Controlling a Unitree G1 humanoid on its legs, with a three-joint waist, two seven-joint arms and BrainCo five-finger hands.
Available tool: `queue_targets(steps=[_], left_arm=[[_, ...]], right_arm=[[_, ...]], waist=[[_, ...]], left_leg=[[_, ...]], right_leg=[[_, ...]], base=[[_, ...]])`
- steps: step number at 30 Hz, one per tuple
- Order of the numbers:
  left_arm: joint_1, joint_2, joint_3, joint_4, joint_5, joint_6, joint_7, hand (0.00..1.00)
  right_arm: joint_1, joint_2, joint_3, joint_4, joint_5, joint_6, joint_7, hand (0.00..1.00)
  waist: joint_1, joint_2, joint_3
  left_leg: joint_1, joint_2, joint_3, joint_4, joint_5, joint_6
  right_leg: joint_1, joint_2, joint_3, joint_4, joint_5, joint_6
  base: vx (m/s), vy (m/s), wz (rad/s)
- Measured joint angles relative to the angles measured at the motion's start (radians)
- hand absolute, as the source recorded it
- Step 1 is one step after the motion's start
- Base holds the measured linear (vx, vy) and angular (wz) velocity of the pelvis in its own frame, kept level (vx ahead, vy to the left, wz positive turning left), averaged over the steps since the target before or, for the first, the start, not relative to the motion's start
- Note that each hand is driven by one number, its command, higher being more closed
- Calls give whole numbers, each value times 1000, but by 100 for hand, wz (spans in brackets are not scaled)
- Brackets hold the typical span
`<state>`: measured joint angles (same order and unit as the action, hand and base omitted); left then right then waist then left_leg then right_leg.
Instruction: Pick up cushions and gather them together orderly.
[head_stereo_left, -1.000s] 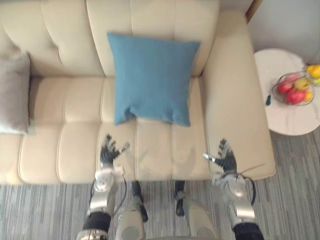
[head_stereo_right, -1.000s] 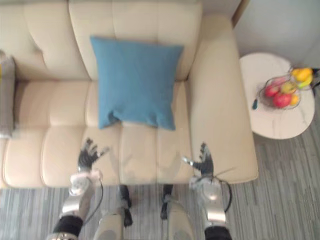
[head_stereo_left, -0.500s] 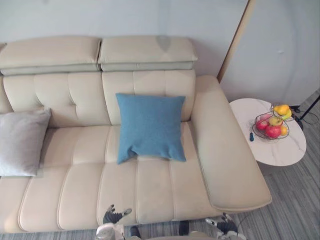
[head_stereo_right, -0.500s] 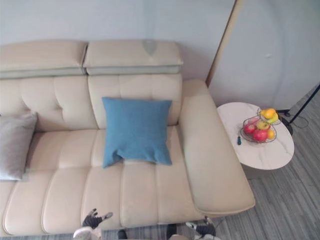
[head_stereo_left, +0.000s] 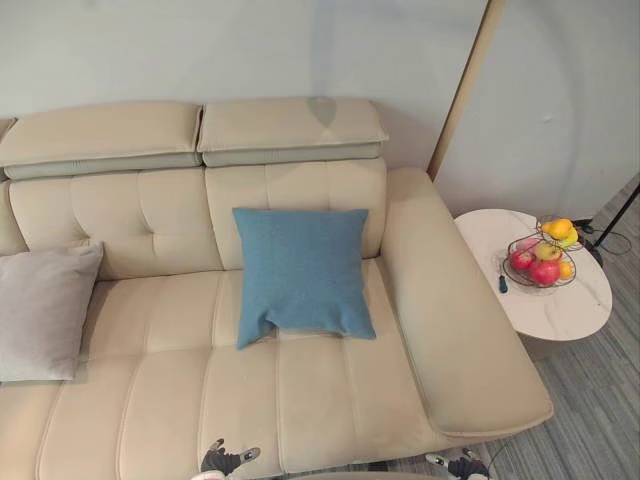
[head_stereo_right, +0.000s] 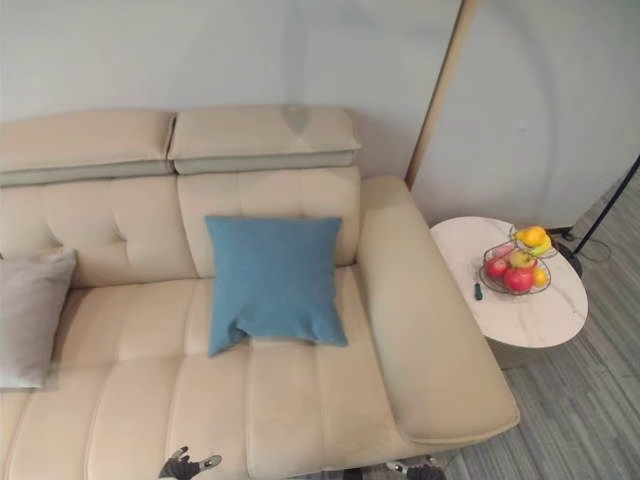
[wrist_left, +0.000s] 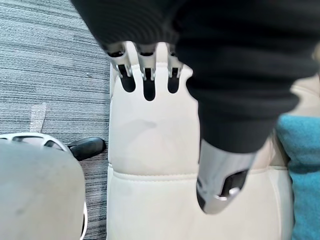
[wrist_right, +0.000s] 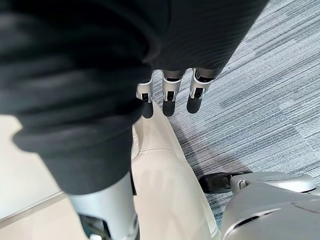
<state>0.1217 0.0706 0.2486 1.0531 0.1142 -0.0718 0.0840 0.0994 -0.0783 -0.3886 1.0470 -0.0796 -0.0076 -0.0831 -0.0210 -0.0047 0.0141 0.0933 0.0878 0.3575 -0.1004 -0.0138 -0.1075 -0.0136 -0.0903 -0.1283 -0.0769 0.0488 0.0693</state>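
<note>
A blue cushion (head_stereo_left: 301, 272) leans upright against the backrest of the cream sofa (head_stereo_left: 150, 395), on its right seat. A grey cushion (head_stereo_left: 40, 312) leans at the sofa's far left end. My left hand (head_stereo_left: 222, 461) shows at the front edge of the seat with fingers spread, holding nothing. In its wrist view the left hand's fingers (wrist_left: 145, 70) are straight over the cream seat. My right hand (head_stereo_left: 462, 466) is at the sofa's front right corner, open. Its fingers (wrist_right: 169, 95) are straight above the sofa edge and the carpet.
A round white side table (head_stereo_left: 575, 300) stands to the right of the sofa's armrest (head_stereo_left: 455, 330), with a wire bowl of fruit (head_stereo_left: 540, 260) on it. A wooden pole (head_stereo_left: 462, 90) rises behind the armrest. Grey striped carpet (head_stereo_left: 590, 420) covers the floor.
The whole picture has shifted up and back, so the camera moved. Both hands now sit lower at the views' bottom edge. The cushions have not moved on the sofa.
</note>
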Motion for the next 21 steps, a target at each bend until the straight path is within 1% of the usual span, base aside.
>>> queue_targets(steps=[6, 9, 10, 11, 14, 15, 16, 17, 18, 19, 20, 21], left_arm=[[-2, 0, -3, 0, -28, 0, 5, 0], [-7, 0, -13, 0, -49, 1, 14, 0], [-17, -1, -12, -2, -56, 2, 18, 0], [-21, -2, -12, -2, -58, 2, 20, 0], [-59, -7, -12, -1, -57, 14, 27, 0], [-69, -10, -16, -1, -57, 14, 28, 0], [-94, -6, -40, -4, -57, 15, 30, 0], [-117, -7, -42, -17, -56, 18, 33, 0], [-118, -10, -41, -26, -56, 18, 34, 0], [-143, -10, -42, -47, -55, 18, 37, 0], [-148, -12, -43, -55, -55, 17, 38, 0], [-152, -7, -52, -87, -56, 11, 42, 0]], right_arm=[[-16, 7, 12, 0, 5, 6, -9, 0], [-27, 12, 41, 0, 5, 8, -16, 0], [-43, 18, 49, -1, 5, 10, -19, 0], [-48, 20, 52, -3, 5, 11, -19, 0], [-95, 36, 98, -34, 3, 11, -32, 0], [-101, 40, 112, -55, 3, 11, -35, 0], [-105, 45, 142, -87, 1, 12, -38, 0], [-106, 47, 165, -101, 1, 12, -41, 0], [-109, 47, 168, -108, 1, 13, -42, 0], [-104, 52, 168, -133, 1, 13, -45, 0], [-99, 53, 168, -130, 1, 13, -46, 0], [-74, 62, 167, -125, 1, 15, -46, 0]], waist=[[0, -4, 3], [2, -9, 6], [7, -18, 20], [11, -19, 25], [23, -25, 51], [25, -21, 62], [28, -21, 80], [31, -24, 86], [36, -14, 91], [31, -5, 100], [29, -7, 99], [27, -22, 90]], left_leg=[[-9, -1, -6, 8, -10, 0], [-24, -1, -5, 29, -20, 5], [-26, -1, 5, 41, -26, 6], [-27, 0, 13, 46, -29, 7], [-74, 17, 88, 120, -63, 15], [-87, 29, 109, 145, -78, 18], [-114, 54, 147, 198, -94, 32], [-131, 73, 183, 230, -98, 42], [-132, 94, 190, 228, -97, 45], [-132, 105, 207, 224, -99, 47], [-129, 105, 207, 227, -99, 47], [-119, 103, 202, 252, -99, 47]], right_leg=[[0, -1, -2, -14, 2, 2], [-10, -2, 6, -11, 5, 4], [-15, -2, 22, -11, 11, 5], [-19, -2, 30, -10, 15, 6], [-105, 7, 81, 48, 45, -1], [-128, 16, 90, 67, 65, 1], [-173, 34, 87, 93, 115, 9], [-199, 48, 87, 79, 188, 37], [-199, 50, 85, 74, 198, 46], [-241, 32, 10, 287, 47, -7], [-256, 17, -15, 390, -19, -17], [-252, -52, -68, 698, -157, -7]], base=[[0, 0, 1], [-10, -11, -10], [-37, -26, -24], [-69, -19, -51], [-101, -13, -76], [-144, -6, -91], [-198, 0, -111], [-220, 4, -104], [-179, 6, -70], [-139, -2, -29], [-121, -50, -2], [-69, -78, 12]])
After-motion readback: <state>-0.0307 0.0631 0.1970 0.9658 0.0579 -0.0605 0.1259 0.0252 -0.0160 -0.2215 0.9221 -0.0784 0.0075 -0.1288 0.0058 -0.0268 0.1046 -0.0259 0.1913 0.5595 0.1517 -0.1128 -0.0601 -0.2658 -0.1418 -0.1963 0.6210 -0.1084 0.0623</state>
